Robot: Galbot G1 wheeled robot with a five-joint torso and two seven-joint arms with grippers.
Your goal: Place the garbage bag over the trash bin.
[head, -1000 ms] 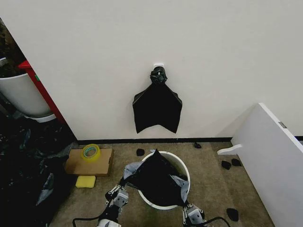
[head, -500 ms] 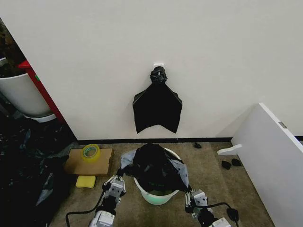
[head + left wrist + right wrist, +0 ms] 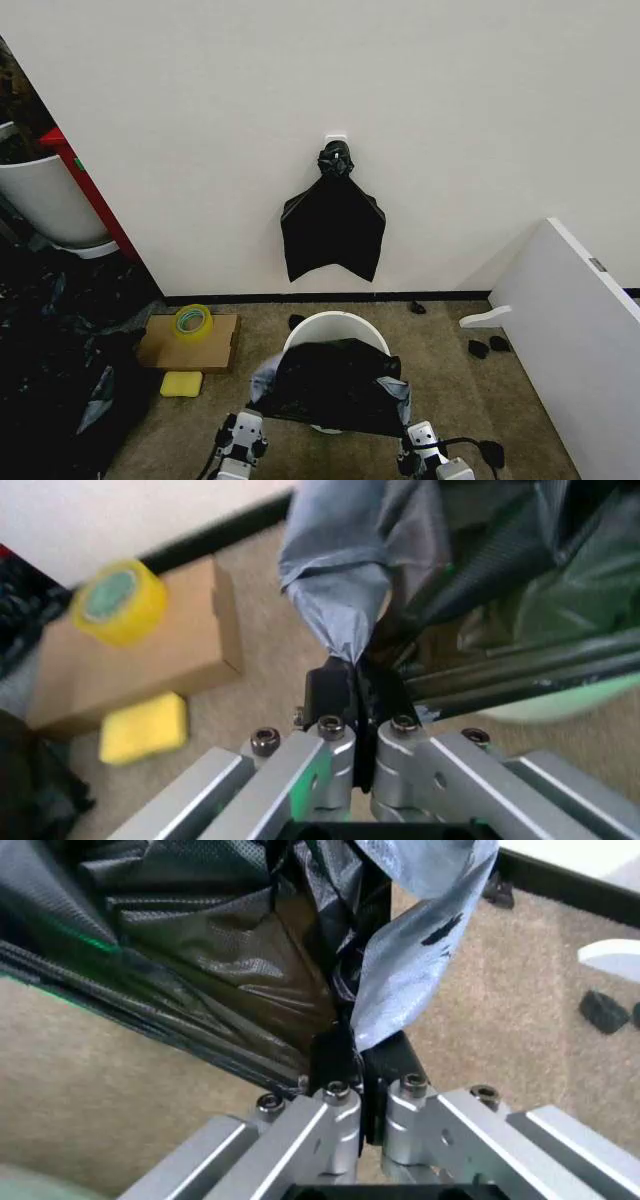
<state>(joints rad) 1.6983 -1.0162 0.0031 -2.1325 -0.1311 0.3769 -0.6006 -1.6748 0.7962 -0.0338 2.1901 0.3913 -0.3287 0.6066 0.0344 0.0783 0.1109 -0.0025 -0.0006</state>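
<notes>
- The left gripper (image 3: 240, 437) and the right gripper (image 3: 418, 447) sit low at the near edge of the head view, each with its fingers pressed together on a corner of the garbage bag (image 3: 335, 388); the left wrist view shows the left gripper (image 3: 356, 692) pinching the greyish rim, and the right wrist view shows the right gripper (image 3: 350, 1057) doing the same
- Half a second ago the bag was draped over the mouth of the trash bin (image 3: 335, 330); now it hangs stretched between the grippers on the near side of the bin, hiding the near wall
- The bin's far rim and much of its opening are bare, so I judge the bag is not yet on and needs another pass over the rim
- Behind, on the carpet's left side, a yellow tape roll (image 3: 192, 321) rests on a cardboard box (image 3: 188, 344)
</notes>
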